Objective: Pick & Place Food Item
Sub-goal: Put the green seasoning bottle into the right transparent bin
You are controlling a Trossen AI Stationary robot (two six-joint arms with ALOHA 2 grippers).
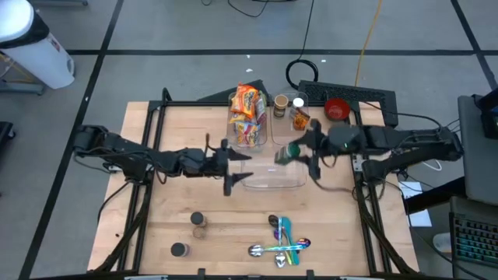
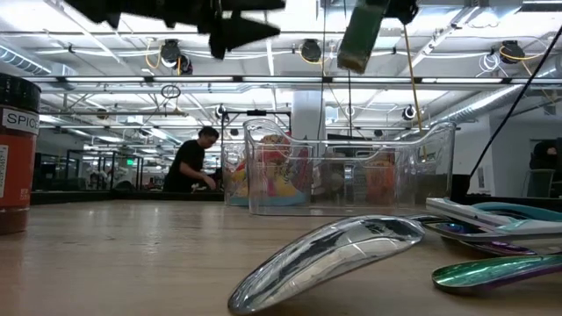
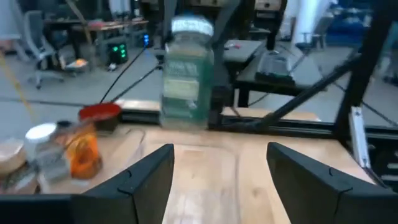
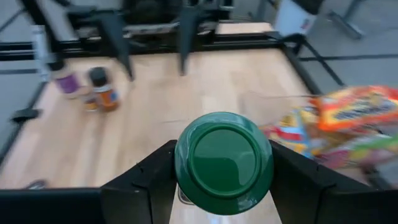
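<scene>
On the wooden table, the right gripper clamps a green-lidded spice jar above the clear bin. It looks rigid, smooth and light (probably slippery), best gripped across its body below the lid. The left gripper, beside the bin, is open and empty.

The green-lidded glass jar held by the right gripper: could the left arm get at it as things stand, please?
Probably yes. The green-lidded glass jar hangs in the right gripper above the clear plastic bin, directly facing the open left gripper, with nothing between them.

arms – dark, jointed | left claw – black tapered fingers
</scene>
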